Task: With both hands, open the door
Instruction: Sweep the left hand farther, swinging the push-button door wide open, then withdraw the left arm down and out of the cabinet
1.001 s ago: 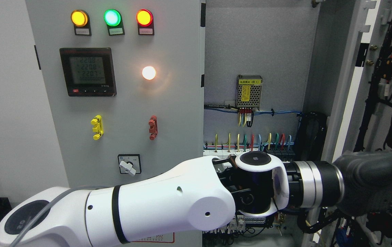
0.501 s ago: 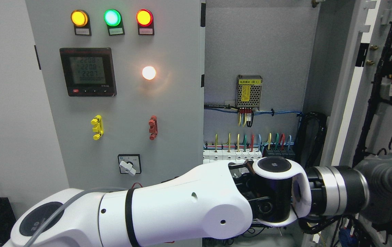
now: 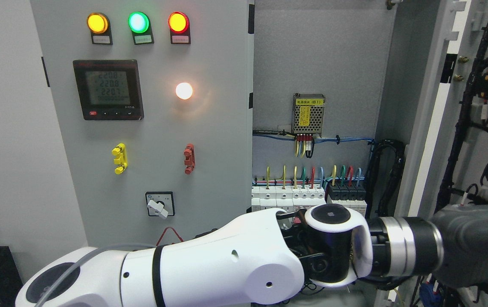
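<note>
The cabinet's right door (image 3: 434, 111) stands swung wide open, its inner face with black cable bundles (image 3: 470, 102) showing at the far right. My left arm (image 3: 227, 266) comes in from the lower left and reaches across the open cabinet. Its dark grey hand (image 3: 476, 245) lies low against the inner side of that door, partly cut off by the picture's right edge. The left door (image 3: 150, 128), with lamps, meter and switches, is closed. My right arm does not show.
Inside the cabinet are a small power supply (image 3: 309, 114), a row of breakers (image 3: 308, 196) with coloured wires, and a black cable loop (image 3: 387, 170). A rotary switch (image 3: 159, 205) sits low on the left door. A grey wall is at the left.
My left arm pushed to the right, then drew back slightly left. The right door stands at nearly the same wide angle throughout.
</note>
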